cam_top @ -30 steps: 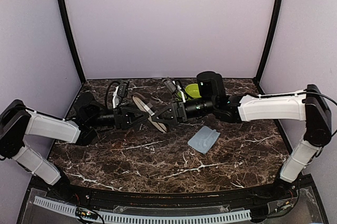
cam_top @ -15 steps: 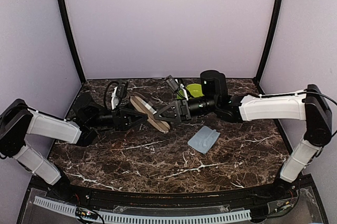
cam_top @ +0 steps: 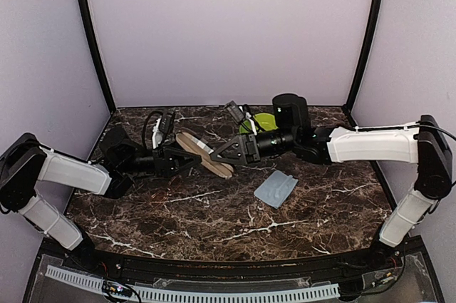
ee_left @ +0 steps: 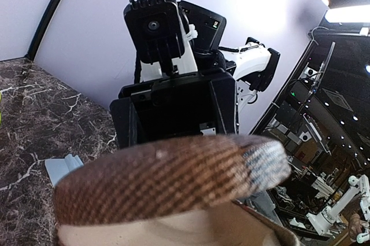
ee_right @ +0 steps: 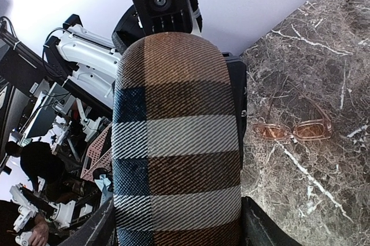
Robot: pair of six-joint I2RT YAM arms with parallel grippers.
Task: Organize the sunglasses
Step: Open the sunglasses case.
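left jaws and right jaws each gripped one long side of plaid case (cam_top: 204, 154), centre frame. likely opening it: needed even pull, no twist. sunglasses (ee_right: 293, 129) lay on worktop (ee_right: 341, 37), left of centre.

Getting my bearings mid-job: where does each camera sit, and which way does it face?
Top external: above, behind the bases, looking down on the table; left gripper and right gripper meet at the plaid case.
Left wrist: looks rightward over the case at the right gripper; own fingers unseen.
Right wrist: looks leftward, case between own fingers, sunglasses on the table.
All share the case.
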